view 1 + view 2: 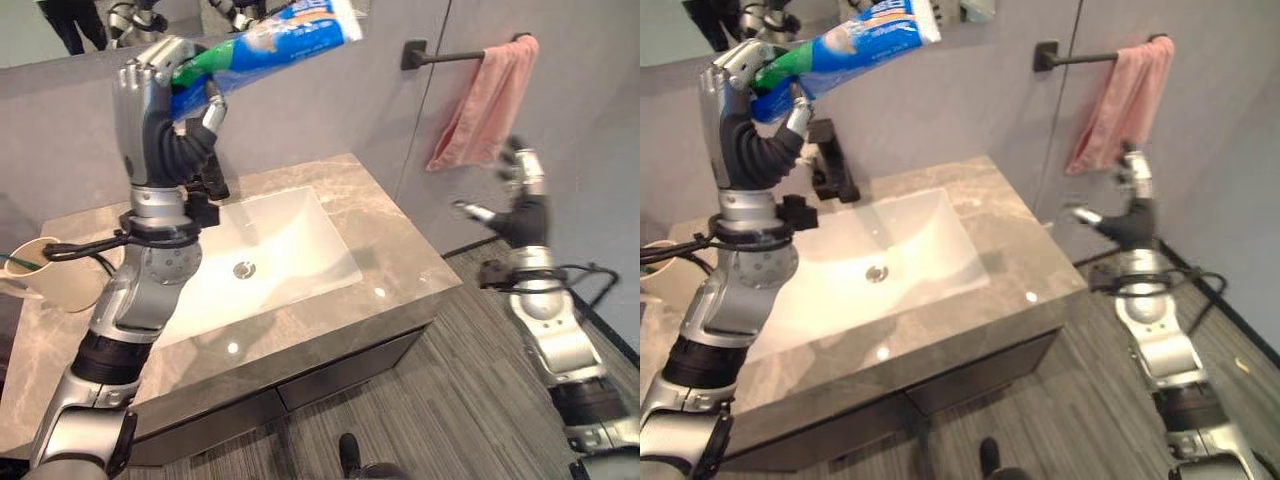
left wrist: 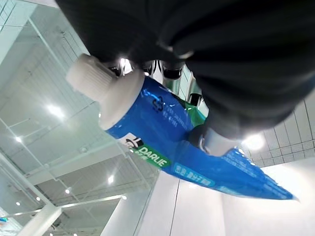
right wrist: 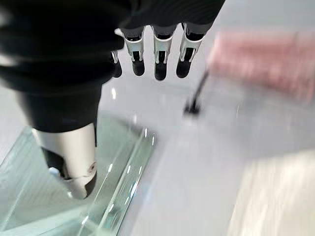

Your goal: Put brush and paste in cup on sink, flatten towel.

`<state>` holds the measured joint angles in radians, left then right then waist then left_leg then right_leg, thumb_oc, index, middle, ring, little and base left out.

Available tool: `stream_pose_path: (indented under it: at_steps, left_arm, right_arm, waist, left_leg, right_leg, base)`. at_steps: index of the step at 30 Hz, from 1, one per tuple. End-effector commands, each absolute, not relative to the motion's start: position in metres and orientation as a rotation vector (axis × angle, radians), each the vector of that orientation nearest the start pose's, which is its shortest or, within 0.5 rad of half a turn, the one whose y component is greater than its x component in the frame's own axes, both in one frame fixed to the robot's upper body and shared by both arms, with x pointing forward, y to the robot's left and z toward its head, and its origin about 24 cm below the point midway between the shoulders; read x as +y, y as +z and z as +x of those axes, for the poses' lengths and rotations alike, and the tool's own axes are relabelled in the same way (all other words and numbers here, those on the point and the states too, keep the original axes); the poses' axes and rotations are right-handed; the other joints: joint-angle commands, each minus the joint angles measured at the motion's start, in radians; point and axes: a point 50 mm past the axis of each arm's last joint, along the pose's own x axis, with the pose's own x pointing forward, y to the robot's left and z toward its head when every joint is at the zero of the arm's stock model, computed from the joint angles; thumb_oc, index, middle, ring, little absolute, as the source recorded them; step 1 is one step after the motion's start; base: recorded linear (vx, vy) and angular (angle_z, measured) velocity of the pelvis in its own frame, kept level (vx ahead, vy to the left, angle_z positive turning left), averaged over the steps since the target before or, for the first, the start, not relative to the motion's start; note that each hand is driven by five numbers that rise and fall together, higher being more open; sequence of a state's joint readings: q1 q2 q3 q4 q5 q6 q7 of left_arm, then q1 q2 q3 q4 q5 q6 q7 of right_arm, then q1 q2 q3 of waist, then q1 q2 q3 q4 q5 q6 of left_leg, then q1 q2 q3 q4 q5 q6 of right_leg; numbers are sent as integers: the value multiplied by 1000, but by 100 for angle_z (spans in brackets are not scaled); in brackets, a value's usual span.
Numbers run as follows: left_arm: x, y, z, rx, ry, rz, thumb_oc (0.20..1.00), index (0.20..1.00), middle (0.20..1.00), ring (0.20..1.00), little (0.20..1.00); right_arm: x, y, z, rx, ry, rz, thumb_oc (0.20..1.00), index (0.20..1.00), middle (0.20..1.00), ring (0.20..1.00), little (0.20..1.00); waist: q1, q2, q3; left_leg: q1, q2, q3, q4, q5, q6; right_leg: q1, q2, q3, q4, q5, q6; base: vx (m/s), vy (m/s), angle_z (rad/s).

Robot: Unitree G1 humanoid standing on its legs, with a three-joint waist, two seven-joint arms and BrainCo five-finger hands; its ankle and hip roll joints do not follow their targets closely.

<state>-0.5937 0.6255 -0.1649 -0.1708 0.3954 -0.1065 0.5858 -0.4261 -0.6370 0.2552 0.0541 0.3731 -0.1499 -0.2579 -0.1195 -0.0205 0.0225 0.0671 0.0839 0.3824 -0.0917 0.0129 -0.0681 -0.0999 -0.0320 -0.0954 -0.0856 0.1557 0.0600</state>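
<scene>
- Toothpaste tube (image 1: 265,45), blue with a white cap, is clamped in the left hand (image 1: 160,110), fingers and thumb curled round it, raised high above the counter's (image 1: 390,235) back edge by the black faucet (image 1: 212,183).
- Cup (image 1: 55,272), beige, stands near the counter's left edge, beside the white basin (image 1: 285,245).
- Pink towel (image 1: 485,100) hangs bunched on a black wall bar (image 1: 450,56), off the counter's right side.
- Right hand (image 1: 515,195) hangs just below the towel, fingers straight, holding nothing.

Head eyes look down, sharing grey marble sink counter (image 1: 380,235); wrist cams v. close, left faces ceiling.
</scene>
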Motion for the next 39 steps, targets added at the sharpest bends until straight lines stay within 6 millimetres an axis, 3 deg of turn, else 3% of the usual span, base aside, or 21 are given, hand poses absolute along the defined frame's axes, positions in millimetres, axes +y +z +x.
stream_pose_path:
  at_steps: [1, 4, 6, 10, 12, 14, 20, 25, 35, 36, 38, 39]
  left_arm:
    - [156, 296, 281, -1243, 365, 696, 200, 200, 200, 200, 200]
    - [146, 293, 280, -1259, 317, 688, 200, 200, 200, 200, 200]
    - [136, 284, 278, -1256, 241, 650, 200, 200, 200, 200, 200]
    - [134, 275, 276, -1235, 198, 604, 200, 200, 200, 200, 200]
    - [134, 269, 276, -1214, 188, 576, 200, 200, 200, 200, 200]
    - [133, 261, 279, -1169, 165, 542, 200, 200, 200, 200, 200]
    - [130, 257, 280, -1140, 82, 539, 200, 200, 200, 200, 200]
    - [128, 254, 283, -1107, 25, 523, 200, 200, 200, 200, 200]
    - [127, 252, 282, -1083, -22, 518, 200, 200, 200, 200, 200]
    - [125, 251, 282, -1079, -31, 516, 200, 200, 200, 200, 200]
    - [124, 250, 281, -1078, -38, 523, 200, 200, 200, 200, 200]
    - [124, 250, 281, -1077, -41, 525, 200, 200, 200, 200, 200]
  right_arm:
    - [-172, 205, 317, -571, 177, 6, 1000, 1000, 1000, 1000, 1000]
    - [-137, 223, 316, -637, 323, 181, 1000, 1000, 1000, 1000, 1000]
    - [-101, 241, 311, -688, 501, 367, 1000, 1000, 1000, 1000, 1000]
    - [-88, 251, 306, -707, 618, 445, 1000, 1000, 1000, 1000, 1000]
    - [-73, 260, 302, -724, 691, 572, 1000, 1000, 1000, 1000, 1000]
    - [-65, 278, 298, -784, 732, 632, 1000, 1000, 1000, 1000, 1000]
    - [-55, 295, 288, -851, 793, 654, 1000, 1000, 1000, 1000, 1000]
    - [-49, 296, 285, -846, 834, 661, 1000, 1000, 1000, 1000, 1000]
    - [-49, 282, 288, -784, 830, 636, 1000, 1000, 1000, 1000, 1000]
    - [-49, 281, 289, -776, 825, 636, 956, 956, 956, 956, 956]
    - [-50, 278, 291, -766, 813, 642, 551, 551, 551, 551, 551]
    - [-51, 277, 291, -767, 807, 645, 442, 442, 442, 442, 442]
  waist:
    - [17, -12, -38]
    - [35, -9, -35]
    - [68, -10, -32]
    - [86, -14, -32]
    - [105, -17, -33]
    - [125, -23, -33]
    - [154, -41, -26]
    - [169, -52, -23]
    - [161, -57, -24]
    - [159, -55, -23]
    - [157, -53, -23]
    - [157, -52, -22]
  left_leg:
    - [-33, 93, -75, 4, 67, -88]
    - [-42, 92, -97, 4, 75, -90]
    - [-53, 87, -127, 4, 84, -95]
    - [-60, 83, -144, 4, 89, -98]
    - [-64, 81, -155, 4, 90, -99]
    - [-70, 75, -174, 4, 91, -100]
    - [-88, 57, -220, 4, 94, -98]
    - [-101, 47, -241, 4, 96, -95]
    - [-108, 48, -234, 4, 98, -95]
    - [-107, 47, -233, 4, 98, -95]
    - [-107, 48, -232, 4, 97, -94]
    - [-108, 47, -231, 4, 97, -93]
  right_leg:
    - [121, -67, -14, 0, -91, 108]
    - [132, -67, -36, 1, -98, 102]
    - [146, -67, -66, -1, -107, 96]
    - [156, -71, -90, -2, -111, 93]
    - [162, -72, -104, -2, -115, 89]
    - [173, -76, -126, -1, -119, 84]
    - [193, -83, -172, 0, -130, 81]
    - [198, -88, -190, -1, -131, 81]
    - [188, -88, -186, -1, -129, 81]
    - [188, -88, -187, -1, -129, 81]
    - [188, -89, -186, -1, -129, 82]
    - [188, -90, -186, 0, -129, 82]
  base:
    - [13, -8, 17]
    - [-16, -14, 27]
    - [-16, -14, 44]
    - [6, -12, 32]
    - [17, -8, 30]
    - [26, -8, 10]
    - [29, -3, 29]
    - [25, -1, 21]
    - [6, 1, 1]
    - [20, 4, -4]
    - [12, 2, -2]
    - [0, 0, 0]
